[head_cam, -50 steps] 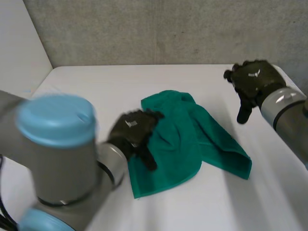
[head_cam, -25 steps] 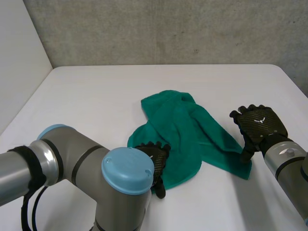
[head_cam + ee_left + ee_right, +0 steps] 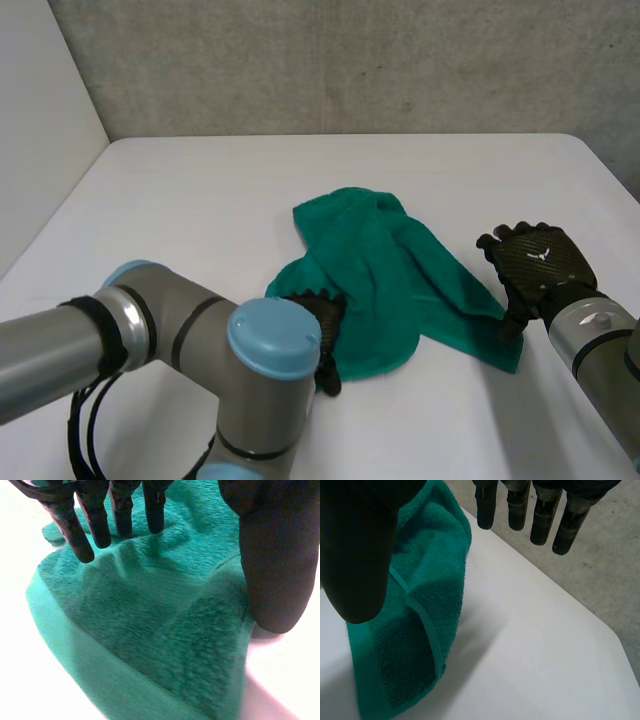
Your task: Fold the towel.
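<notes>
Green towel (image 3: 380, 270) lies crumpled at bench (image 3: 200, 200) centre; left hand (image 3: 326, 318) at its 7 o'clock corner, fingers straight and spread over the cloth, thumb apart at the edge; right hand (image 3: 540, 262) at its 4 o'clock corner, fingers straight, spread, gripping nothing.

Straight fingers of the right robot hand (image 3: 520, 505), thumb above a crumpled green towel (image 3: 420, 595), hemmed edge showing, white tabletop (image 3: 530, 650) beside
</notes>
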Controlling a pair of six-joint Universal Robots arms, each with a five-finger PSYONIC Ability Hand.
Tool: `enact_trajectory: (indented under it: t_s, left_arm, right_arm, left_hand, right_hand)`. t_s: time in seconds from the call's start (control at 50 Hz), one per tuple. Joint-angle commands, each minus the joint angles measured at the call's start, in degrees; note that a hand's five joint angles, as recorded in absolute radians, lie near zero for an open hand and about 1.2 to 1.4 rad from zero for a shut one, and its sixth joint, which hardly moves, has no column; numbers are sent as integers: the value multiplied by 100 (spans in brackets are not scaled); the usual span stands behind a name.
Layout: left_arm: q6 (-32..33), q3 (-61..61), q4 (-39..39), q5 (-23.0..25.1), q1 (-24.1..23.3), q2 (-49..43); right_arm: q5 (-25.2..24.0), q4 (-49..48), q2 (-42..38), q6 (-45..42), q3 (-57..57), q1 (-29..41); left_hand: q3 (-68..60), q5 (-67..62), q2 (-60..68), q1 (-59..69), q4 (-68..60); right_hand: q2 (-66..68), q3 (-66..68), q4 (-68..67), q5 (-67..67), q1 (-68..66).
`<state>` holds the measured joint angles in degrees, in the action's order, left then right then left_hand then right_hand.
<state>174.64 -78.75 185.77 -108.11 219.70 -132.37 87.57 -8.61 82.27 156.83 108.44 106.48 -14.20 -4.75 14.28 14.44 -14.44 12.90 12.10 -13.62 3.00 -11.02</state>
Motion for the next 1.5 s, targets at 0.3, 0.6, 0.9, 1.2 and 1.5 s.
enact_trajectory:
  t_s: [0.3, 0.6, 0.9, 1.2, 1.5]
  left_arm:
    - [562, -9, 557, -123, 855, 369]
    - [781, -659, 407, -70, 1031, 2803]
    - [1046, -633, 416, -70, 1154, 3208]
    - [1046, -554, 389, -9, 1804, 4157]
    - [1037, -729, -866, 1037, 2937, 4457]
  right_arm:
    - [50, 8, 0, 22, -7, -13]
    - [-73, 368, -342, 1779, -446, -251]
    - [146, 360, -2303, 2396, -1650, -128]
    - [15, -177, -81, 1052, -1518, -268]
    - [-908, 2653, 818, -628, -2687, -339]
  left_hand:
    - [-6580, -6525, 6572, 6556, -6556]
    - [-6580, -6525, 6572, 6556, -6556]
    - [-6580, -6525, 6572, 6556, -6556]
    - [-6580, -6525, 6572, 6556, -6556]
    - [-6580, -6525, 6572, 6556, -6556]
  right_hand:
    - [-290, -210, 362, -300, 102]
    - [-290, -210, 362, -300, 102]
    - [2030, 2110, -1958, 2020, -2218]
    - [6710, 6790, -6638, 6700, -6898]
    - [6710, 6790, -6638, 6700, -6898]
